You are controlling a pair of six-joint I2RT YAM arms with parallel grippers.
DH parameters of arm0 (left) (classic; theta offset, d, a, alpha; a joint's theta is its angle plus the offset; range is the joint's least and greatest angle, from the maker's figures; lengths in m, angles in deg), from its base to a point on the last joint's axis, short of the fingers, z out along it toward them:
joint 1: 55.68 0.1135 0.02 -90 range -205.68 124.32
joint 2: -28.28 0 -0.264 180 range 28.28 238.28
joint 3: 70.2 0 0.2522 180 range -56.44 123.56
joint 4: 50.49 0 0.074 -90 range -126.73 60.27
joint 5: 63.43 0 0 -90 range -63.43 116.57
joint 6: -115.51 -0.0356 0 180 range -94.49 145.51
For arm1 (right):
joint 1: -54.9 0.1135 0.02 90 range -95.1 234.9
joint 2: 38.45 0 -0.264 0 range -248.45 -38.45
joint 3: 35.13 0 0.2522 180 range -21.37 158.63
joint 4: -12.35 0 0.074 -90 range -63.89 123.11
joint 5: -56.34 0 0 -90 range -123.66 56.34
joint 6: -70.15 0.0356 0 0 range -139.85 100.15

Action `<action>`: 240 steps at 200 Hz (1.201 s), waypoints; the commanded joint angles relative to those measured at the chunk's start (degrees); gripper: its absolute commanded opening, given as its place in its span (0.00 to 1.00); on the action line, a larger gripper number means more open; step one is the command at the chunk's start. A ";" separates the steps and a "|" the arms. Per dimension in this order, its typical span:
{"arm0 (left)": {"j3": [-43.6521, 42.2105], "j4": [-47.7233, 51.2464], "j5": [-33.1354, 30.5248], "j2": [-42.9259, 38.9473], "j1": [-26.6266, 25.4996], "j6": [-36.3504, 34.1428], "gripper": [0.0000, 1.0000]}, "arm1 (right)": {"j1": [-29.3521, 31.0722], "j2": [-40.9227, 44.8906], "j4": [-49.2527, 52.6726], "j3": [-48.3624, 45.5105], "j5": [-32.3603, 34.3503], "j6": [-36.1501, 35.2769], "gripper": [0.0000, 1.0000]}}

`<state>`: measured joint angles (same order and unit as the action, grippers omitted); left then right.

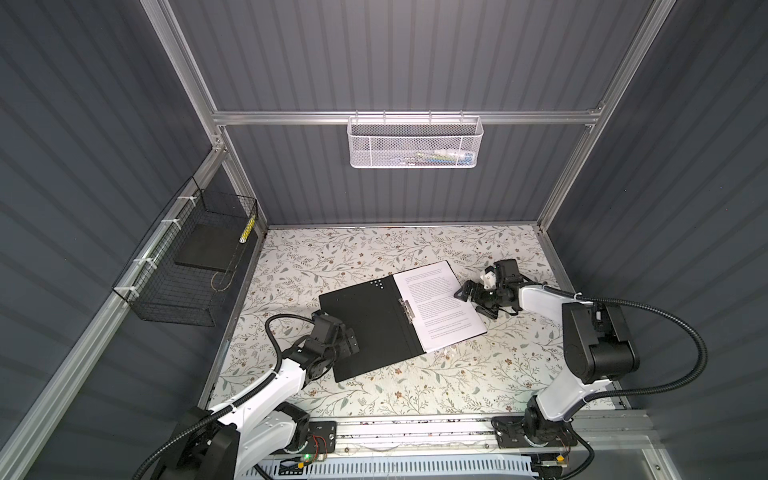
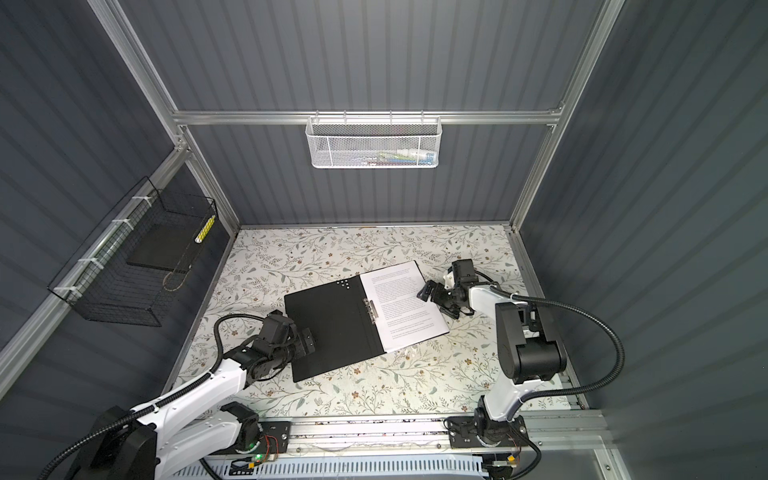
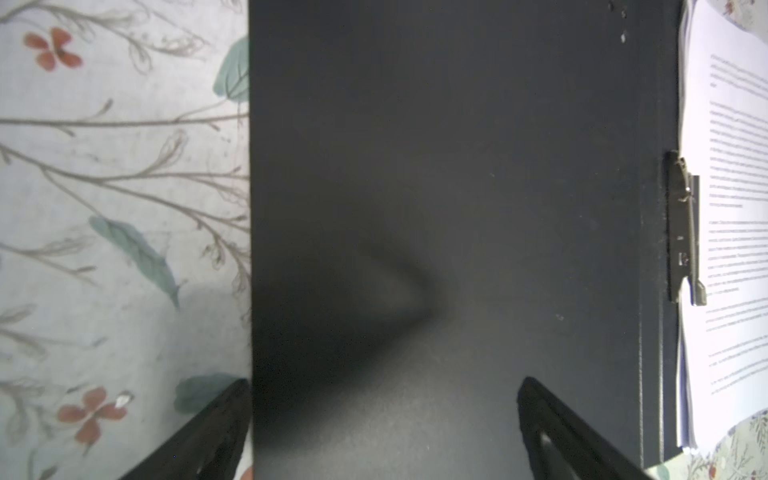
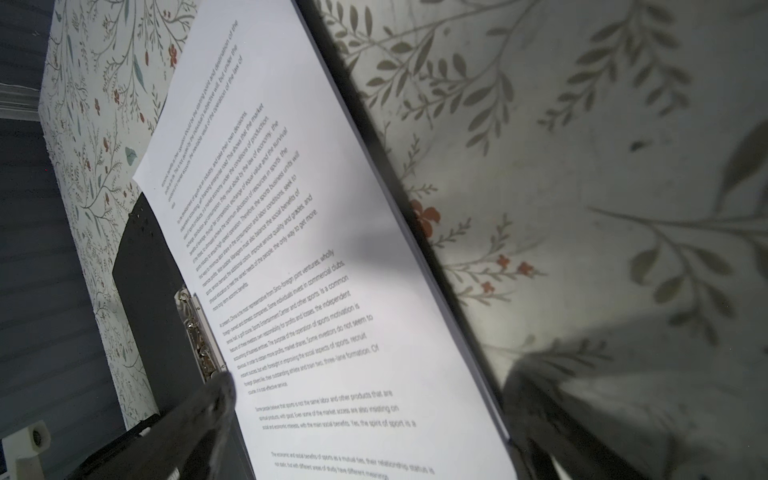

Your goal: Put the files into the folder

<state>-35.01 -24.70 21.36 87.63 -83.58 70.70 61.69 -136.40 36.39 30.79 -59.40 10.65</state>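
The black folder [image 1: 365, 328] [image 2: 332, 328] lies open on the floral table in both top views. The files [image 1: 440, 303] [image 2: 405, 303], a stack of white printed sheets, rest on its right half beside the metal clip [image 1: 406, 309]. My left gripper [image 1: 351, 338] [image 2: 307, 336] hovers open over the left cover's outer edge; the left wrist view shows the folder [image 3: 457, 208] below the left gripper [image 3: 384, 415], the files [image 3: 731, 208] beyond. My right gripper [image 1: 465, 293] [image 2: 428, 291] stands open at the stack's right edge. In the right wrist view, the files [image 4: 332, 249] run between the right gripper's [image 4: 370, 415] spread fingers.
A black wire basket [image 1: 166, 291] on the left wall holds a dark grey slab [image 1: 208, 249]. A white mesh basket [image 1: 415, 141] hangs on the back rail. Aluminium frame posts and grey walls close in the table [image 1: 374, 395] on three sides.
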 commanded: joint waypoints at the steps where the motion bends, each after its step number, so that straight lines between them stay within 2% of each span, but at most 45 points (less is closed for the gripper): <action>1: -2.68 -1.84 7.09 -0.33 -0.13 0.17 1.00 | 1.20 -2.39 2.75 -0.17 -3.93 -0.40 0.99; 44: 2.08 -3.22 14.17 -7.51 -0.09 -0.39 1.00 | 3.39 -3.74 3.57 0.54 -3.09 -0.69 0.99; 135: 15.82 -5.78 28.30 -7.29 -0.31 0.22 1.00 | 7.21 -3.39 3.97 -0.15 1.08 2.63 0.99; 160: 19.19 -8.20 30.18 -5.04 -1.16 0.95 1.00 | 8.40 -3.38 2.85 -1.07 2.73 5.45 0.99; 188: 22.73 -11.42 29.31 -1.20 -4.94 0.79 1.00 | 9.43 -3.02 0.71 -2.09 3.60 9.06 0.99; 212: 25.82 -14.48 26.75 4.54 -10.04 -0.45 1.00 | 9.95 -2.60 -1.94 -2.44 2.66 12.56 0.99; 240: 27.50 -22.02 26.55 14.01 -13.30 0.42 1.00 | 8.97 0.90 -3.33 -2.83 2.21 15.81 0.99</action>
<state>-9.70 -39.47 47.26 95.39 -94.66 71.05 71.13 -137.32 29.90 30.39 -55.95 21.31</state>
